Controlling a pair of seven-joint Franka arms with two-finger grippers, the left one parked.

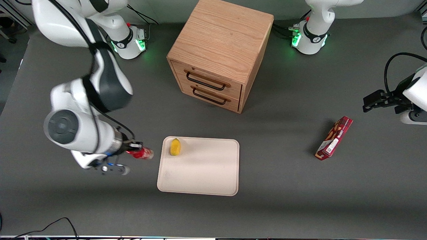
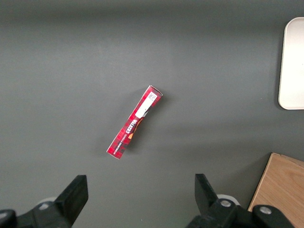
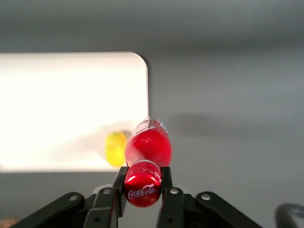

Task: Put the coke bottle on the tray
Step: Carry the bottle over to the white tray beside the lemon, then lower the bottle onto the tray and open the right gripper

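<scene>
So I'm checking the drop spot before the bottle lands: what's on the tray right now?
Only a small yellow fruit-like object lies on the tray, in the corner nearest the gripper. The gripper, shut on the coke bottle, is beside the tray. Nothing covers the tray's surface.

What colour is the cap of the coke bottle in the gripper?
Red, with white script; the right wrist view shows it best.

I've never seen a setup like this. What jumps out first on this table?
The gripper is shut on a small red coke bottle by its neck, just off the edge of the cream tray. A yellow fruit already sits on the tray near that edge. A wooden drawer cabinet stands farther from the front camera, and a red snack box lies toward the parked arm's end.
</scene>
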